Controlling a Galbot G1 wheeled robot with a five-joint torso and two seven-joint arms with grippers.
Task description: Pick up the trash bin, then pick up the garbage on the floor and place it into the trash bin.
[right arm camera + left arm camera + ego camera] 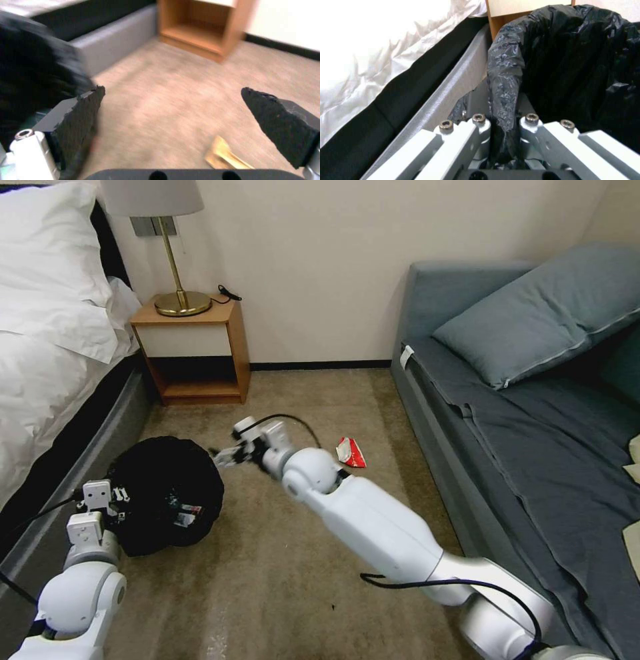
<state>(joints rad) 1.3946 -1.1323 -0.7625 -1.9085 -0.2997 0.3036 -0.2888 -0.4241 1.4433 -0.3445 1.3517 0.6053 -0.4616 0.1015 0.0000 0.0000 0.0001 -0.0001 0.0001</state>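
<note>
The trash bin, lined with a crinkly black bag, is held tilted beside the bed, and small bits of litter lie inside it. My left gripper is shut on the bin's left rim; in the left wrist view the bag rim runs between the fingers. My right gripper hangs open just off the bin's right rim with nothing in it. In its wrist view the right gripper has a gold snack wrapper on the carpet below it and the bin to one side. A red-and-white packet lies on the carpet near the sofa.
A bed with white linen lines the left side. A wooden nightstand with a brass lamp stands against the wall. A grey sofa with a pillow runs along the right. Open carpet lies between them.
</note>
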